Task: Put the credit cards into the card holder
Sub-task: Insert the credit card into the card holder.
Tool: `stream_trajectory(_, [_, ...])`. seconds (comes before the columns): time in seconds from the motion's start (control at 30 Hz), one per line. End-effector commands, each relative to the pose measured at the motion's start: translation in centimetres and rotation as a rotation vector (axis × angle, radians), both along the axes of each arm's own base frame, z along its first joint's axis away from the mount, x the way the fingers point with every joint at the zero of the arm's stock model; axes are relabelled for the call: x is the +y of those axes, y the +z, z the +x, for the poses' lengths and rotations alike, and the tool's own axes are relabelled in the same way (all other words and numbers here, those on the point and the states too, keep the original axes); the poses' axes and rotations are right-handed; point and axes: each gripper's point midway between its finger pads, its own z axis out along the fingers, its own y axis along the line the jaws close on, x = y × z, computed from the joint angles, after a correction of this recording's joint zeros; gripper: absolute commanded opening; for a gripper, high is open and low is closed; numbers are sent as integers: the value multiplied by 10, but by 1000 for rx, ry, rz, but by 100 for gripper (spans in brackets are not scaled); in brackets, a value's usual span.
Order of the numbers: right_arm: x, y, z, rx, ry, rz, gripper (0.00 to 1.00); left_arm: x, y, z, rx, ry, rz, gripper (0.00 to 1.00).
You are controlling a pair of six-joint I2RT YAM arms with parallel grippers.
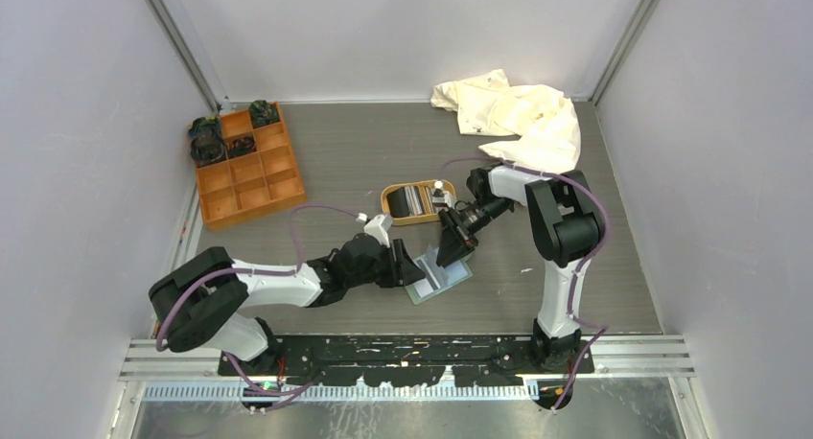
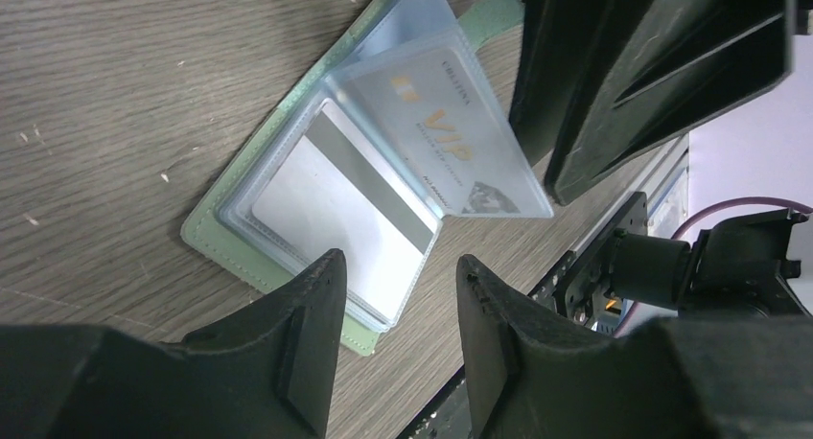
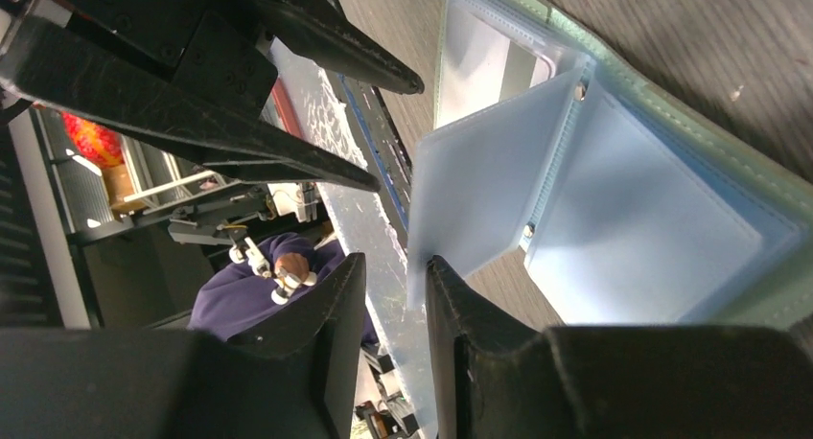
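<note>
The sage-green card holder point(image 1: 443, 278) lies open on the table, its clear sleeves showing point(image 2: 206, 230). One flat sleeve holds a grey-white card with a grey stripe point(image 2: 331, 204). A raised sleeve holds a pale card marked VIP point(image 2: 446, 137). My left gripper point(image 2: 398, 266) is open and empty, just above the holder's near corner point(image 1: 410, 266). My right gripper point(image 3: 395, 259) is narrowly open. The raised sleeve point(image 3: 479, 171) leans with its edge against one fingertip and is not pinched. More cards point(image 1: 417, 201) lie in the tan tray.
The oval tan tray point(image 1: 388, 201) stands just behind the holder. An orange compartment box point(image 1: 247, 166) sits at the back left. A white cloth point(image 1: 518, 113) lies at the back right. The metal rail point(image 1: 403, 358) runs along the near edge.
</note>
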Motion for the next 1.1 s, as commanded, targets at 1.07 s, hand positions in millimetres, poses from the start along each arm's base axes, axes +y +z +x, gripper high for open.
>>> stream_trajectory(1.07, [-8,-30,21,-241,44,-264,19,7,6,-1,4,52,-86,48])
